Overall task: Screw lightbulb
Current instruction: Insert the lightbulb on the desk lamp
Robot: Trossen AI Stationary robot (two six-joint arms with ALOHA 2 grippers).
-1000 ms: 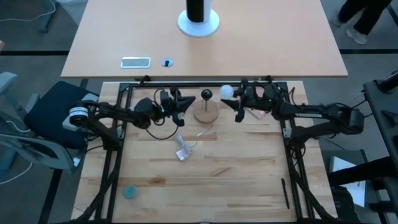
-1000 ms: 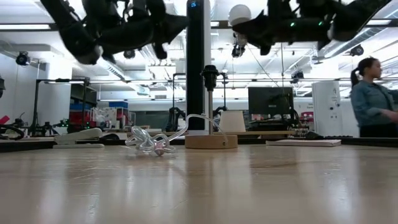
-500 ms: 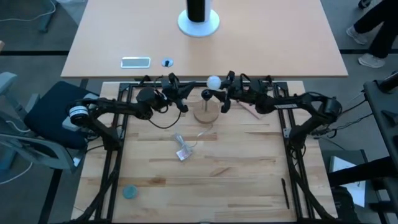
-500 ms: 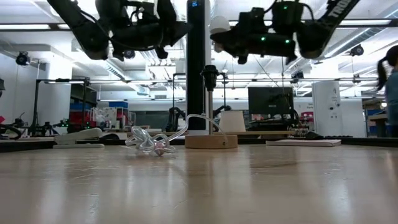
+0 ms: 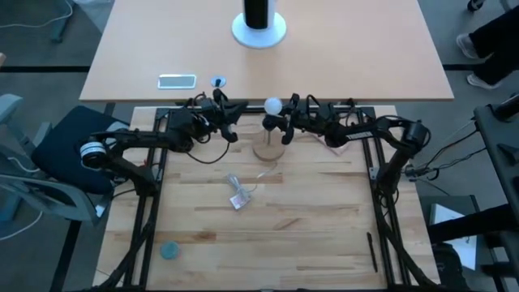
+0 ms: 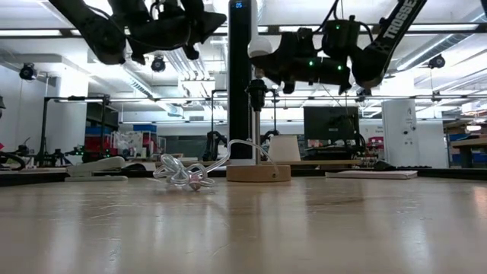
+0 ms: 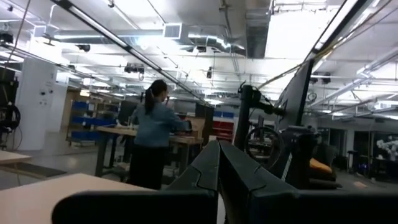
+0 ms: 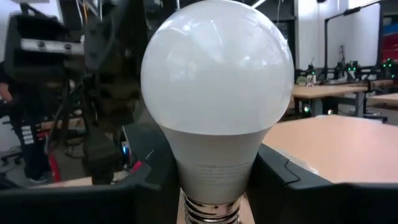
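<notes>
Gripping the lightbulb [image 8: 216, 99] low on its neck, the right gripper [image 5: 285, 126] holds it with the frosted dome up and the pale screw base just showing between the two dark fingers [image 8: 283, 180]. In the high view the lightbulb [image 5: 272, 105] sits at the far side of the table, just beyond the black socket knob [image 5: 268, 123] and above the round wooden base [image 5: 268, 148], raised clear of both. The low view shows the bulb [image 6: 260, 46] partly hidden behind the right gripper's fingers, higher than the socket knob [image 6: 256, 93] on its thin stem.

The left gripper [image 5: 225, 113] hangs in the air just left of the socket, its fingers [image 7: 219, 171] pressed together on nothing. Both arms reach in from their sides and meet near the middle of the far edge of the wooden table [image 5: 308, 227].

A bundled clear cord lies on the boards nearer than the wooden base and a little to its left. A small blue-green disc [image 5: 169, 250] rests near the left corner. Beyond, on the lighter tabletop [image 5: 365, 57], stand a white round foot with a dark column [image 5: 259, 24] and a small flat device [image 5: 177, 81]. A person [image 7: 149, 140] stands in the room behind.
</notes>
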